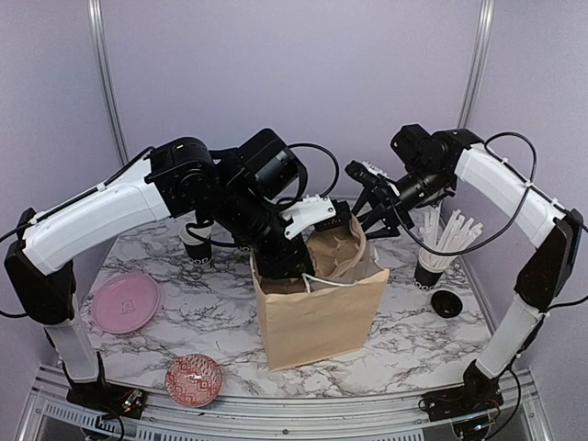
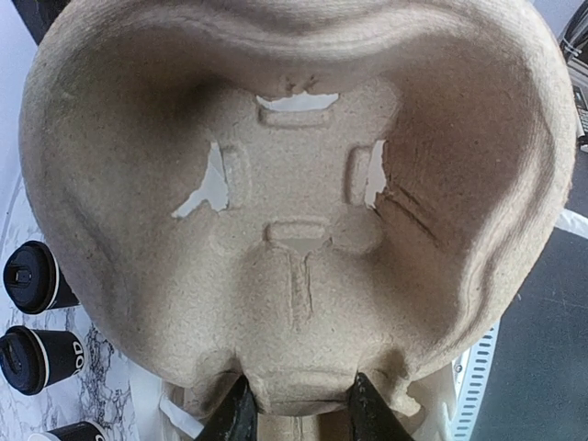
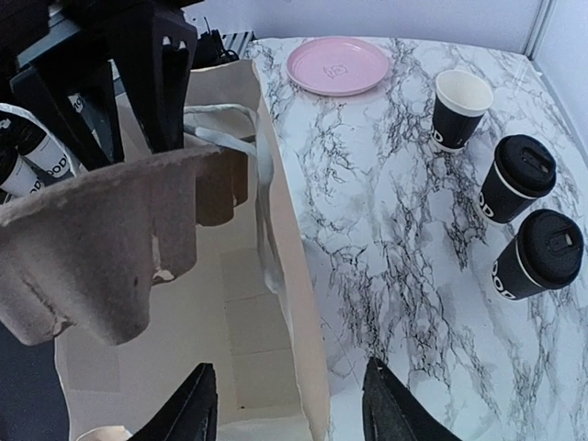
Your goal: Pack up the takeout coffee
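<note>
The left fingers (image 2: 237, 415) are clamped on the rim of a moulded pulp cup carrier (image 2: 303, 175). One finger sits on either side of a tab at six o'clock in the left wrist view, and the carrier fills nearly all of that picture. So the left gripper (image 2: 301, 390) holds the carrier, which the top view shows at the open mouth of a brown paper bag (image 1: 317, 308), tilted and partly above its rim.

The right fingers (image 3: 390, 404) stand apart and grip nothing. The right gripper (image 3: 289, 372) hangs over the bag, whose side wall runs up between the two fingers. I cannot tell whether either finger touches the paper.

The coffee cups are all outside the bag, upright on the marble table (image 1: 413, 340). In the right wrist view, two lidded cups (image 3: 519, 179) stand close together at about two o'clock from the bag. An open cup (image 3: 462, 108) with a white inside stands just beyond them, at about one o'clock.

In the top view, two cups show, one of them mostly hidden, at ten o'clock from the bag behind the left arm. Further out:
- A black cup of white straws (image 1: 434, 262) stands at three o'clock from the bag.
- A small black lid (image 1: 446, 303) lies beside the straws cup.
- A pink plate (image 1: 124, 301) lies at nine o'clock from the bag.
- A red patterned bowl (image 1: 194, 378) sits at eight o'clock from the bag.
</note>
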Controlling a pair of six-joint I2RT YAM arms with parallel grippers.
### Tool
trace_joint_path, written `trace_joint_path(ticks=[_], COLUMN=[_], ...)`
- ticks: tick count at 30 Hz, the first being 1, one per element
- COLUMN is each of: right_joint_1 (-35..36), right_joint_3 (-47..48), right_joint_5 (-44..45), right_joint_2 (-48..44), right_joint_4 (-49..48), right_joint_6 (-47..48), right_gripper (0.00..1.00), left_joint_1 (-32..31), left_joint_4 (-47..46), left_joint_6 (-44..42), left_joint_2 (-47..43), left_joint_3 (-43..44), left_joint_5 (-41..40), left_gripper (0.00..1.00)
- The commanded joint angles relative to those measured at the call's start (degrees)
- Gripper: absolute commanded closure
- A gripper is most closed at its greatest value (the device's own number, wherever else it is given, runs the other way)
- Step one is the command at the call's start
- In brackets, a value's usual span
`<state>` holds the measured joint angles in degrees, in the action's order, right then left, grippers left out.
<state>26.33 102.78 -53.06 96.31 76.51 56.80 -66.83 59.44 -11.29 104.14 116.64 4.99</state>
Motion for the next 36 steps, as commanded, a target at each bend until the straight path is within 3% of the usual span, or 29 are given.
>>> trace_joint_path(ticks=[1,3,9,13,26,36], right_joint_1=[2.2,2.8,3.0,3.0,3.1,3.1], right_joint_3=[3.3,4.1,6.4,7.3,4.6,4.5], right_joint_5=[3.1,3.3,3.9,2.8,0.7,1.6], right_joint_2=[2.8,3.7,6.0,6.5,6.7,5.0], right_joint_4=[-2.1,-2.2,-3.7,-4.6,-7.9,-7.0], right_joint_6=[-3.9,-4.8,-9.1,-11.8,-19.7,-20.2], right_gripper=[0.49,0.52,0.86,0.97,1.0,1.0], left_joint_1=[-0.4,-0.4,-0.4,-0.5,-2.0,-1.8], left_joint_4=[1.3,1.3,2.2,3.5,3.9,6.3], left_joint_6=[-0.8,-0.8,-0.6,-0.4,-0.8,4.0], left_joint_2=[-1.9,-2.0,-1.3,0.1,3.9,5.6], left_joint_3=[0.9,0.7,-0.7,-0.7,2.3,1.0], left_joint_5=[-0.4,-0.7,-1.3,-2.7,-2.5,-8.2], left_gripper=[0.67,0.67,0.67,0.67,0.67,0.67])
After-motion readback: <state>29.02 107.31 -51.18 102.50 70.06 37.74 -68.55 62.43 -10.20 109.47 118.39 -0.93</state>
